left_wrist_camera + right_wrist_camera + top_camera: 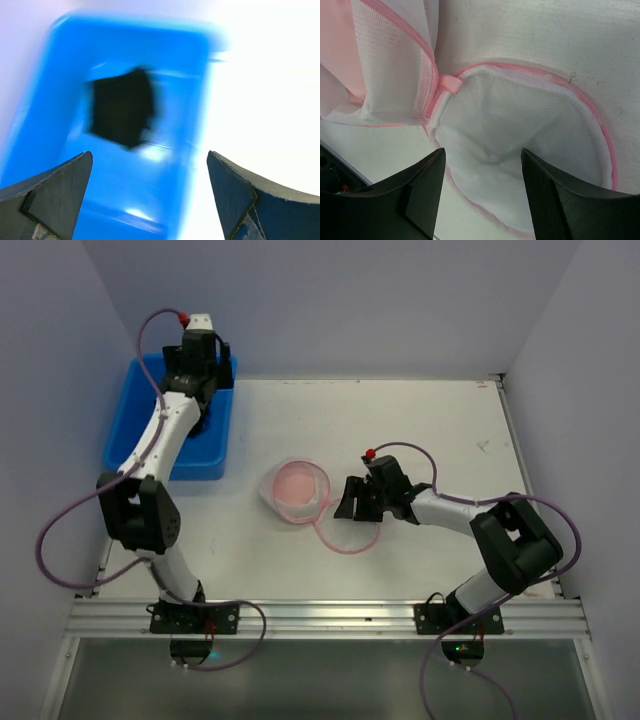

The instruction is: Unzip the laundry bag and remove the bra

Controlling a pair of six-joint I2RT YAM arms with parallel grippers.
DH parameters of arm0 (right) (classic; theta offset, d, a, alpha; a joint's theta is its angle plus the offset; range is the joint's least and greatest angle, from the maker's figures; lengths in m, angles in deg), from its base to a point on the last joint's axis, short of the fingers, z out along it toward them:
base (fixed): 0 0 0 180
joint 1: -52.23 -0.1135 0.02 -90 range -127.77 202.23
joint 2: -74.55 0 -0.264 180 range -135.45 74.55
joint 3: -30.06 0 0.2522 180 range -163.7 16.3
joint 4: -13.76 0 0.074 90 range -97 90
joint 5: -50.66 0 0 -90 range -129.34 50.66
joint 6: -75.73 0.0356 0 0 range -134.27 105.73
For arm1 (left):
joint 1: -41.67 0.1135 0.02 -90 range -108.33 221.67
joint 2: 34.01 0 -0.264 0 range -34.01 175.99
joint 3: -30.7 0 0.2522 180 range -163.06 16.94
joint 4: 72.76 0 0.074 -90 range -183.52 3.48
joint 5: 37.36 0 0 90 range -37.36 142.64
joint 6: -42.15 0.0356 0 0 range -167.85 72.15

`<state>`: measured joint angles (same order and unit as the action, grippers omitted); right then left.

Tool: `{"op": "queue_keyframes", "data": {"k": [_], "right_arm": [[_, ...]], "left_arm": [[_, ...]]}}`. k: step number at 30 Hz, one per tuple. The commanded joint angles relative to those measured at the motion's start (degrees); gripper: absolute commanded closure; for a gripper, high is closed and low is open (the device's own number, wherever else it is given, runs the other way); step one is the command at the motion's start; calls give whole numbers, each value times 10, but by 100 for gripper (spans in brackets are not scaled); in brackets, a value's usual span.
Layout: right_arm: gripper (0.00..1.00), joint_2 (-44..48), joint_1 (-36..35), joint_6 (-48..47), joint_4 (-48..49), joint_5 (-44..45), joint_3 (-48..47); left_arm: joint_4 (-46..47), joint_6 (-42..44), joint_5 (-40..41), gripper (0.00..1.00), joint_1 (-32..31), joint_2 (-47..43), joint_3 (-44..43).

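Note:
The laundry bag (297, 490) lies unzipped mid-table, a round white mesh drum with pink trim, its lid flap (352, 536) folded out toward the near right. My right gripper (350, 502) is open just right of the bag. In the right wrist view its jaws (482, 152) stand apart above the mesh flap (520, 125), gripping nothing. My left gripper (203, 410) reaches over the blue bin. In the left wrist view it (150, 154) is open and empty, and below it a blurred black bundle, the bra (122, 107), is inside the bin (55, 115).
The blue plastic bin (125, 435) stands at the table's back left corner. Grey walls enclose the white table (450, 430) on three sides. An aluminium rail (320, 618) carrying both arm bases runs along the near edge.

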<state>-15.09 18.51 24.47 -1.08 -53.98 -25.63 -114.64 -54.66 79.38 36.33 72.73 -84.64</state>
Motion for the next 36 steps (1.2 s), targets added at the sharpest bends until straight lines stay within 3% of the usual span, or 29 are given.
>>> {"op": "queue_keyframes", "data": {"k": [1, 3, 8, 11, 14, 25, 36], "right_arm": [[36, 0, 1, -5, -13, 9, -6], [36, 2, 0, -3, -9, 10, -2], [36, 2, 1, -1, 2, 14, 5], [36, 3, 1, 5, 7, 11, 11], [36, 10, 1, 7, 7, 10, 19], [36, 27, 0, 11, 7, 14, 33], [36, 11, 1, 8, 7, 3, 28]], "left_arm": [[-2, -56, -56, 1, -101, -164, 80], [-5, -81, -70, 3, -170, -233, 159], [-21, -156, -76, 10, -352, -299, 273], [-21, -208, -41, 15, -429, -282, 318], [-33, -236, -28, 20, -462, -230, 329], [-53, -223, 121, 23, -467, -95, 296], [-4, -221, 82, 13, -416, -58, 334]]}}
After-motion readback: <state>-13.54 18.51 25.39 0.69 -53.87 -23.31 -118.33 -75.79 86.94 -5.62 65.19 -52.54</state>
